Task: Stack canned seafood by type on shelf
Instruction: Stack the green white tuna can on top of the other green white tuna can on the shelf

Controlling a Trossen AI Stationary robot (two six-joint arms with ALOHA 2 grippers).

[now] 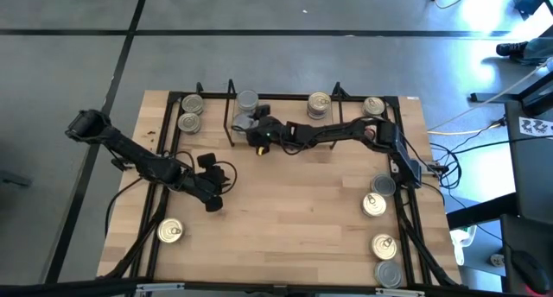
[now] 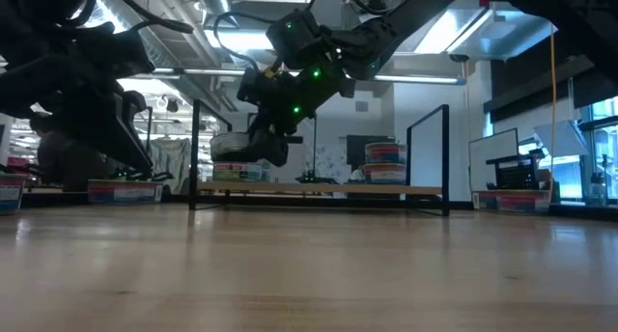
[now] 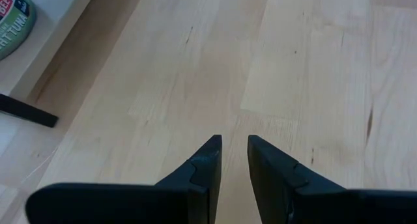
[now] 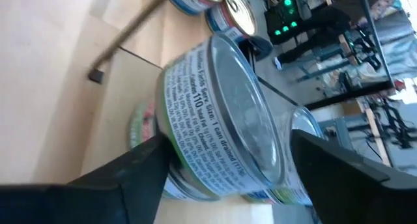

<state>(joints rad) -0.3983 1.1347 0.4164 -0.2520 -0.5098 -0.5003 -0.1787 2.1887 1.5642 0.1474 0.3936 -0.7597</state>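
Tins sit stacked on the shelf between the right claw's released fingers.

Flat round seafood tins sit in stacks on the black-framed wooden shelf, a silver-topped tin upright atop one stack, while gold-lidded and grey-topped tins lie scattered near the tabletop's right edge.

The high camera is looking straight down on the desk, the low one is peering level across it toward the shelf, and both wrist cameras are sitting close, facing forward.
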